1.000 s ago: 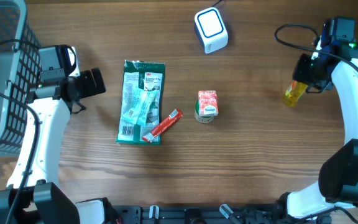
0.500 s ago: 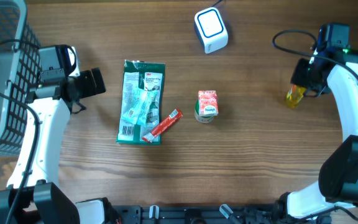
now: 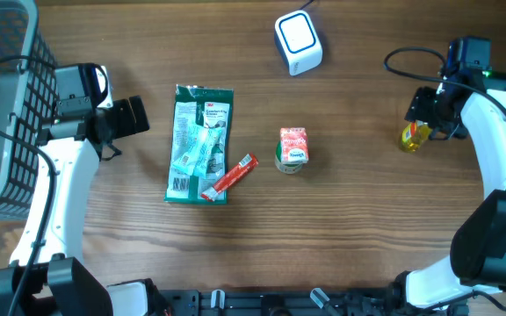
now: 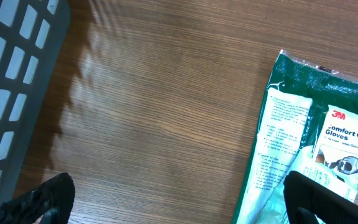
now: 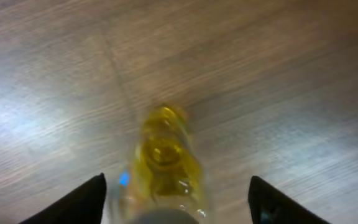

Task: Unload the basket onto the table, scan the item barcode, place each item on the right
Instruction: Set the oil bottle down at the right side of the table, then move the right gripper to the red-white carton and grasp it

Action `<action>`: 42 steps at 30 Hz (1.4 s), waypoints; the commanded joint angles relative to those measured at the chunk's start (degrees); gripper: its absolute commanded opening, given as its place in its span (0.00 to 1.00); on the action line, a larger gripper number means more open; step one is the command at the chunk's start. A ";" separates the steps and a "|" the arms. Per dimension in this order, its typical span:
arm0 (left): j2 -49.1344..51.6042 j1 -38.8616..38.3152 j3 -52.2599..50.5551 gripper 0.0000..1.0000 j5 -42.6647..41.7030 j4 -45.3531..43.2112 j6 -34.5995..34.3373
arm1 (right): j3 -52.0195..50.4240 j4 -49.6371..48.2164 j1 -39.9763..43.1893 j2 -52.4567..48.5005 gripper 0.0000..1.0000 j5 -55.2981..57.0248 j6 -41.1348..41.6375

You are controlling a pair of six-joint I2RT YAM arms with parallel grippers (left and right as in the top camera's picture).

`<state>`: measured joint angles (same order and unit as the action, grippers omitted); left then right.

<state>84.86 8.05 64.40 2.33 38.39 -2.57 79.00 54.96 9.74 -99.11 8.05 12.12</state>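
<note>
Yellow bottle [image 3: 413, 134], axis diagonal, free end down-left in overhead, loose btwn R gripper's [image 5: 178, 182] parted jaws; L gripper [image 4: 182, 202] wide.

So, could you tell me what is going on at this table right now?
The right gripper sits over a small yellow bottle on the right side of the table, fingers spread either side without gripping it. The left gripper hangs open beside a green glove packet, touching nothing. A red sachet and a small red-topped tub lie mid-table. Nothing is held up to the white scanner at the back.
</note>
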 commanded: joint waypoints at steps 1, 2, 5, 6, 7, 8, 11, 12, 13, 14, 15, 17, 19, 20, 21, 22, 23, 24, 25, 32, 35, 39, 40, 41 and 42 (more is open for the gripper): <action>0.22 0.22 0.26 1.00 0.55 -0.17 0.83 | 9.03 3.80 -0.17 2.19 0.74 5.05 -0.76; 0.22 0.22 0.26 1.00 0.55 -0.15 0.85 | 11.37 4.98 -0.17 2.60 0.72 4.35 -2.03; 0.22 0.22 0.26 1.00 0.55 -0.15 0.85 | 17.64 8.79 -0.46 3.37 0.68 0.28 -3.93; 0.22 0.22 0.26 1.00 0.55 -0.15 0.85 | 19.26 9.84 -0.70 3.65 0.67 -2.84 -4.76; 0.22 0.22 0.26 1.00 0.55 -0.15 0.83 | 20.13 10.43 -0.94 3.91 0.67 -5.73 -5.18; 0.22 0.22 0.26 1.00 0.55 -0.15 0.85 | 20.74 10.99 -1.27 4.31 0.66 -9.92 -6.12; 0.22 0.22 0.26 1.00 0.55 -0.15 0.85 | 20.79 12.79 -3.19 4.94 0.62 -22.05 -7.61; 0.22 0.22 0.26 1.00 0.55 -0.15 0.85 | 20.72 13.60 -3.80 4.92 0.61 -24.33 -7.58; 0.22 0.22 0.26 1.00 0.55 -0.15 0.85 | 20.22 14.40 -4.94 4.81 0.59 -27.28 -7.45; 0.22 0.22 0.26 1.00 0.55 -0.15 0.85 | 19.43 14.49 -6.03 4.81 0.59 -29.11 -7.41; 0.22 0.22 0.26 1.00 0.55 -0.15 0.85 | 18.51 14.49 -7.21 4.81 0.58 -30.51 -7.43; 0.22 0.22 0.26 1.00 0.55 -0.15 0.85 | 16.33 14.10 -10.32 4.72 0.58 -31.30 -6.93; 0.22 0.22 0.26 1.00 0.55 -0.15 0.85 | 14.38 13.22 -12.81 4.72 0.57 -31.30 -5.49; 0.22 0.22 0.26 1.00 0.55 -0.15 0.85 | 12.90 12.24 -14.64 4.72 0.56 -31.30 -4.74; 0.22 0.22 0.26 1.00 0.55 -0.15 0.85 | 11.82 11.34 -15.85 4.72 0.57 -31.21 -4.44; 0.22 0.22 0.26 1.00 0.55 -0.15 0.85 | 9.92 9.51 -17.94 4.72 0.57 -31.06 -4.44; 0.22 0.22 0.26 1.00 0.55 -0.15 0.83 | 8.83 8.35 -19.19 4.72 0.56 -31.01 -4.44; 0.22 0.22 0.26 1.00 0.55 -0.15 0.85 | 7.34 6.75 -20.76 4.72 0.56 -30.88 -4.44; 0.22 0.22 0.26 1.00 0.55 -0.15 0.85 | 5.77 5.03 -22.21 4.72 0.56 -30.60 -4.22; 0.22 0.22 0.26 1.00 0.55 -0.17 0.85 | -4.52 -3.96 -29.35 4.72 0.55 -23.50 3.52; 0.22 0.22 0.26 1.00 0.55 -0.15 0.83 | -7.80 -6.56 -30.29 4.72 0.51 -22.75 5.38; 0.22 0.22 0.26 1.00 0.55 -0.15 0.85 | -10.67 -9.16 -30.58 4.72 0.50 -24.30 6.56; 0.22 0.22 0.26 1.00 0.55 -0.15 0.85 | -11.06 -9.60 -30.58 4.72 0.50 -25.24 6.58; 0.22 0.22 0.26 1.00 0.55 -0.15 0.85 | -11.23 -9.81 -30.58 4.72 0.49 -25.92 6.58; 0.22 0.22 0.26 1.00 0.55 -0.15 0.85 | -11.32 -9.92 -30.58 4.72 0.47 -26.51 6.60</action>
<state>84.86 8.05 64.40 2.33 38.37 -2.59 68.82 46.11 -20.60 -93.91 -16.58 16.95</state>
